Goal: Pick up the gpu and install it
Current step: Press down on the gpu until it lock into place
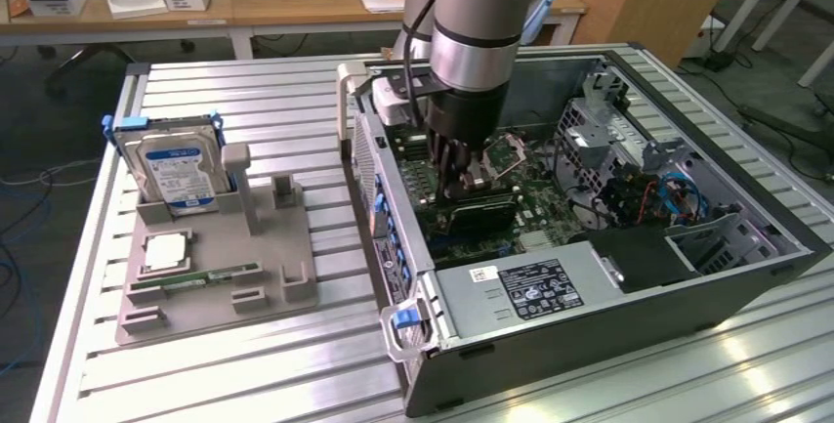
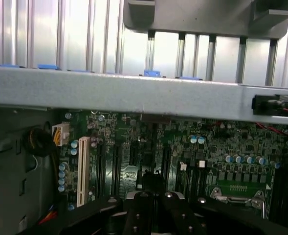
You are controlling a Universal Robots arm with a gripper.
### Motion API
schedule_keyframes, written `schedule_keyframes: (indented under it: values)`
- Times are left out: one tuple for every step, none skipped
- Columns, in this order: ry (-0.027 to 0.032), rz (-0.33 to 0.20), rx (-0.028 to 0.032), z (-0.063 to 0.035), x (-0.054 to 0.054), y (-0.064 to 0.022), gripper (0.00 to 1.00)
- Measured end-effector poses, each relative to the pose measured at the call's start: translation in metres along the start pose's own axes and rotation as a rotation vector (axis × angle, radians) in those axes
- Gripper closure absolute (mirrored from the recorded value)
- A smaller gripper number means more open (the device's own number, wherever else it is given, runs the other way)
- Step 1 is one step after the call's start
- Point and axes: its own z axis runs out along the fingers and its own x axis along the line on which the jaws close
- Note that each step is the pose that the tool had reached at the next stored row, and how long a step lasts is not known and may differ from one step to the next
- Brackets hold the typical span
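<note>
Ribbed metal table (image 1: pixel 261 374), silver, slatted, carrying all items below. Computer case (image 1: pixel 729 276), dark, side panel off, lying open-side-up on the half of the table toward the exterior view's right; a power supply (image 1: pixel 521 291) with a white-and-black label sits at its near end, and a drive cage with blue and red cables (image 1: pixel 671 193) sits at its right wall as the exterior view shows it. Robot arm (image 1: pixel 476 32), silver and grey, reaching straight down into the middle of the case. Green motherboard (image 2: pixel 148 147), covering the case floor, with one white slot (image 2: pixel 83 169), several black slots beside it and an empty processor socket (image 2: pixel 239 193). Grey holder tray (image 1: pixel 215 281), on the half of the table toward the exterior view's left, near the case's side wall. Hard drive (image 1: pixel 180 174), silver with a blue label, standing upright in the far end of the tray. Gpu (image 1: pixel 476 210), a dark flat card, standing on edge low over the motherboard in the middle of the case, directly under the arm; its seating in a slot cannot be made out. Gripper (image 1: pixel 456 184), black, fingers closed together, its tip at or just above the top of the gpu; contact cannot be judged. Square processor chip (image 1: pixel 166 250), flat in the tray. Green memory stick (image 1: pixel 209 274), narrow, standing on its long edge near the tray's near end.
</note>
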Motion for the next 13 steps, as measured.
schedule_keyframes:
  values:
    - [-0.0001, 0.000, -0.0007, -0.0009, 0.0000, 0.0000, 0.90]
    - [-0.0004, 0.000, -0.0008, -0.0010, 0.0000, 0.0000, 0.90]
    - [-0.0004, 0.000, -0.0014, -0.0013, -0.0001, -0.0001, 0.90]
    - [-0.0002, 0.000, -0.0037, -0.0019, -0.0004, 0.0000, 0.90]
    - [-0.0002, 0.000, -0.0072, -0.0028, -0.0005, 0.0001, 0.90]
    - [0.0001, -0.001, -0.0109, -0.0042, -0.0005, 0.0001, 0.90]
    - [-0.0003, -0.001, -0.0148, -0.0057, -0.0005, 0.0001, 0.90]
    - [-0.0007, -0.001, -0.0190, -0.0073, -0.0006, 0.0002, 0.90]
    - [-0.0008, -0.001, -0.0233, -0.0086, -0.0006, 0.0003, 0.90]
    - [-0.0013, -0.001, -0.0273, -0.0091, -0.0007, 0.0006, 0.90]
    - [-0.0018, -0.001, -0.0319, -0.0092, -0.0009, 0.0010, 0.90]
    - [-0.0019, -0.002, -0.0369, -0.0092, -0.0011, 0.0016, 0.90]
    - [-0.0020, -0.002, -0.0435, -0.0094, -0.0015, 0.0023, 0.90]
